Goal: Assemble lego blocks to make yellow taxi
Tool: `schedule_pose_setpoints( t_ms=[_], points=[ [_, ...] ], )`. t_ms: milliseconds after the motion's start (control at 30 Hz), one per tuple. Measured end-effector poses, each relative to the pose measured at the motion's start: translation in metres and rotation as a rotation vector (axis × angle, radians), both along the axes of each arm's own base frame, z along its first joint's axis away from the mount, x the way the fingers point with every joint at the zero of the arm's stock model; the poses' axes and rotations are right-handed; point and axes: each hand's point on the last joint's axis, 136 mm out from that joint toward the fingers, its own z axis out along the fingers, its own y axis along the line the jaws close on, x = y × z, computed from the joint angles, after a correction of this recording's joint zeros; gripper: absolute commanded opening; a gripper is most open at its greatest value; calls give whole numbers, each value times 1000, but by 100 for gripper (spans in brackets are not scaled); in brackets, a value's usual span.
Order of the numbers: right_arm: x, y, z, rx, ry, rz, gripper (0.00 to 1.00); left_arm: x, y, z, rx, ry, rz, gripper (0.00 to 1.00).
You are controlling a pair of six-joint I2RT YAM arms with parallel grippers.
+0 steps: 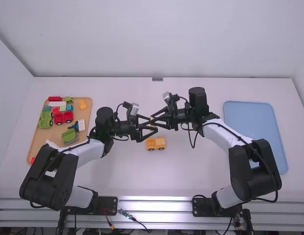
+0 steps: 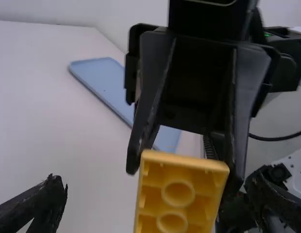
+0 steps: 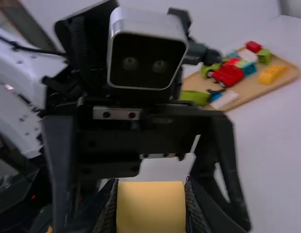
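Yellow blk (image 2: pixel 182 191) in R gripper (image 1: pixel 154 120); L gripper (image 1: pixel 151 125) open round it

Both arms in to mid-table, grippers face to face above the white table (image 1: pixel 127 171), high view. R gripper clamped on yellow blk, one finger each side; R wrist view has its smooth yellow face btwn the pads (image 3: pixel 195 213). Hollow underside w/ round tubes faces L wrist cam; lower end cut off by that view's edge.

L gripper: fingers wide apart, nothing clamped. L wrist view: one finger well out on each side of blk, gap both sides, no contact seen. R wrist view: same fingers spread wider than R's.

Yellow car base (image 1: pixel 156 143), dark wheels, on table just nearer the bases than the grippers, approx. centre. Apart from the held blk.

L side: wooden tray (image 1: pixel 53 134), partly behind L arm. In it: green wheeled pc (image 1: pixel 45 120) at outer side; red wheeled pc (image 1: pixel 63 117) near middle; red blk (image 1: pixel 55 98) at far end; loose yellow-orange pc (image 1: pixel 82 105) at far inner corner; green-and-grey pc (image 1: pixel 69 136) nearer the arm; white pc (image 1: pixel 82 125) by inner edge. Plus a few small teal + green bits.

R side: blue tray (image 1: pixel 252 122) beyond R arm, partly covered by it.
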Motion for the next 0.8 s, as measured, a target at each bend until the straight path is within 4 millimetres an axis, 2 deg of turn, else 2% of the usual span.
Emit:
schedule_pose_setpoints(
  t_ms=[200, 233, 333, 500, 600, 633, 667, 733, 800],
  points=[
    [26, -5, -24, -128, 62, -177, 0, 0, 15, -49, 131, 173, 72, 99],
    [30, -9, -32, -175, 96, -220, 0, 1, 22, -61, 176, 221, 98, 99],
    [36, -16, -47, -294, 155, -289, 0, 2, 37, -79, 283, 313, 144, 99],
    [40, -17, -53, -500, 135, -352, 0, 10, 68, -84, 480, 389, 252, 99],
    [33, -4, -50, -631, 41, -341, 0, 22, 105, -78, 630, 466, 418, 99],
    [31, -2, -49, -646, 27, -335, 0, 23, 108, -77, 641, 474, 434, 99],
    [25, 4, -49, -687, -14, -317, 0, 28, 126, -74, 692, 516, 516, 99],
    [14, 12, -48, -753, -82, -276, 0, 34, 157, -69, 742, 576, 650, 99],
    [7, 19, -49, -797, -133, -235, 0, 36, 175, -66, 744, 615, 718, 99]
  ],
)
